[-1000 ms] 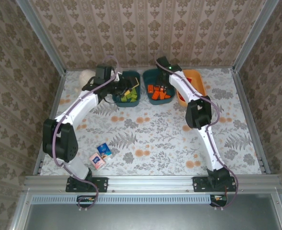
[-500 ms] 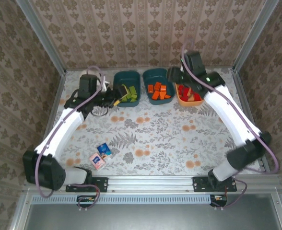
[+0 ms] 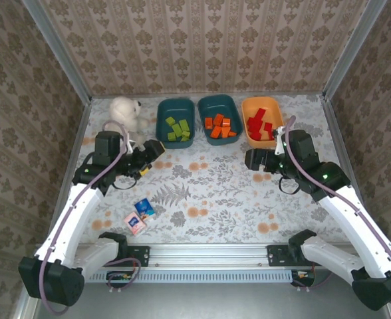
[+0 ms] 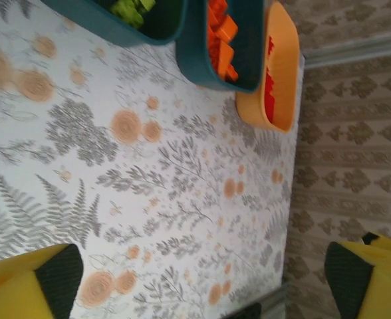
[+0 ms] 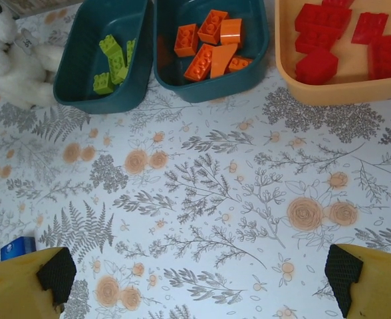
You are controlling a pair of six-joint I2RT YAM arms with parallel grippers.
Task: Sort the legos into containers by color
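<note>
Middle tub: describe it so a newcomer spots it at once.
Along the far edge of the table, three tubs sit in a row. Take the centre tub: dark teal like its left neighbour, but holding orange legos, not green legos; the right neighbour is orange and holds red legos.

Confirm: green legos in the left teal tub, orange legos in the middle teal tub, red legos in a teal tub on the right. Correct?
One error: the red legos lie in the orange tub, not a teal one, as the top external view shows. The rest stands.
</note>
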